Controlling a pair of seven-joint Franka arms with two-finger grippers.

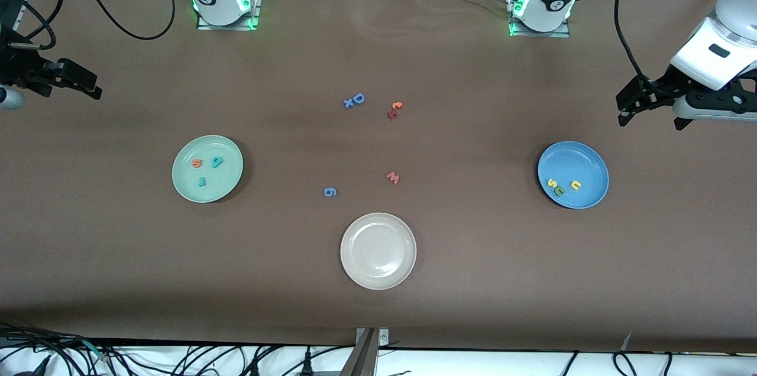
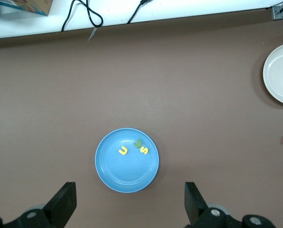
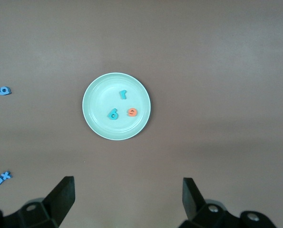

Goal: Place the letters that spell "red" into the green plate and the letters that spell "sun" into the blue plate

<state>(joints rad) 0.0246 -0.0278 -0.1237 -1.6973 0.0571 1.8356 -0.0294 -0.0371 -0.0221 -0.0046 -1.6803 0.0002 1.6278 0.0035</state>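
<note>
Front view shows the teal "r", orange "e" and teal "d" lying in the green plate, and the yellow "s", olive letter and yellow "u" in the blue plate, so the sorting looks finished. Accordingly the left gripper hangs empty with fingers apart at its end of the table, near the blue plate; the right gripper hangs likewise near the green plate, the latter apparently waiting.

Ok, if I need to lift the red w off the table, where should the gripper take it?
Come straight down on the red w: it lies flat on the bare table, alone, near the blue g and the beige-white plate. Probably pinch across its narrow width, fingers on its outer edges.
</note>
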